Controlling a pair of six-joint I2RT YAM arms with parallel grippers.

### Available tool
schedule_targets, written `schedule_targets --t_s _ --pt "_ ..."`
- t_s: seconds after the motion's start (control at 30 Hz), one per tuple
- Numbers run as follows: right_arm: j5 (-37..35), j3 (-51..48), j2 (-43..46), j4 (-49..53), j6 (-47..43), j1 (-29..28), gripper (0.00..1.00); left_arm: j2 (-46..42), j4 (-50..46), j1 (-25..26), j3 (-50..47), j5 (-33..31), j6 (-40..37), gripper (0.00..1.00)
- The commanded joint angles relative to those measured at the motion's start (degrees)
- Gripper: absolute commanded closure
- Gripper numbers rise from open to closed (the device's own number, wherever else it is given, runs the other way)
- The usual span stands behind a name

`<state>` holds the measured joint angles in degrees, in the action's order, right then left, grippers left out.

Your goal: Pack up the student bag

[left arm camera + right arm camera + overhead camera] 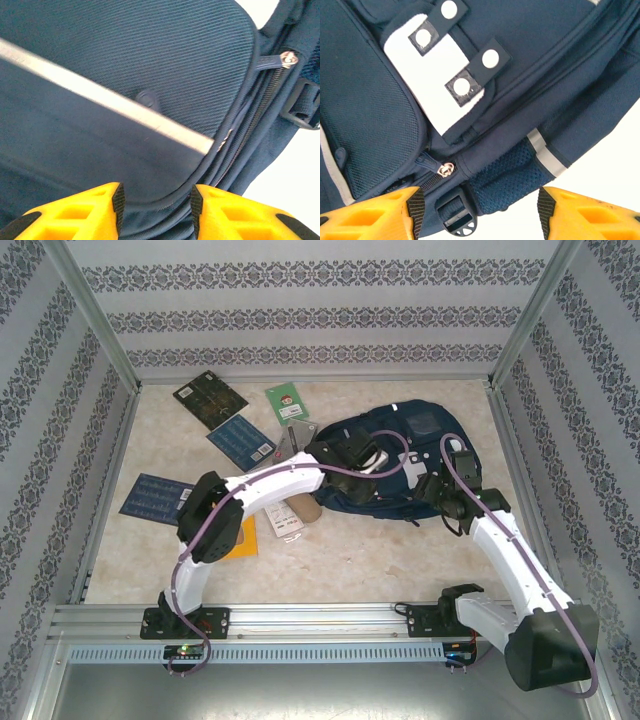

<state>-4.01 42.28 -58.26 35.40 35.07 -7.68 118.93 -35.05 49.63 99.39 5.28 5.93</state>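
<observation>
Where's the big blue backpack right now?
In the top view, the student bag lies right of centre on the table, with a green booklet just left of it.

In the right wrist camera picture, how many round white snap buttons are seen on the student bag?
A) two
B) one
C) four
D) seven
C: four round white snap buttons show on the student bag, two by two beside its white patch.

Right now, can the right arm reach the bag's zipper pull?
Probably yes. The right claw hangs open just short of the zipper pull on the student bag, nothing between them; the black buckle beside it might get pinched too.
</observation>
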Motion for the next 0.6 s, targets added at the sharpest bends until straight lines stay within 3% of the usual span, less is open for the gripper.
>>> schedule_targets --t_s 0.0,0.4,0.57 --pt "1.58 -1.39 1.40 1.48 1.87 0.56 0.37 2.67 0.86 1.66 3.72 -2.35 -5.90 0.57" --pt "3.74 -4.91 3.32 1.56 4.94 3.02 0.38 13.86 -0.84 4.46 16.68 -2.20 -9.63 0.55" --pt "4.23 -5.15 3.85 2.04 5.01 3.55 0.38 17.79 -1.69 5.48 19.34 -5.70 -12.64 0.55"
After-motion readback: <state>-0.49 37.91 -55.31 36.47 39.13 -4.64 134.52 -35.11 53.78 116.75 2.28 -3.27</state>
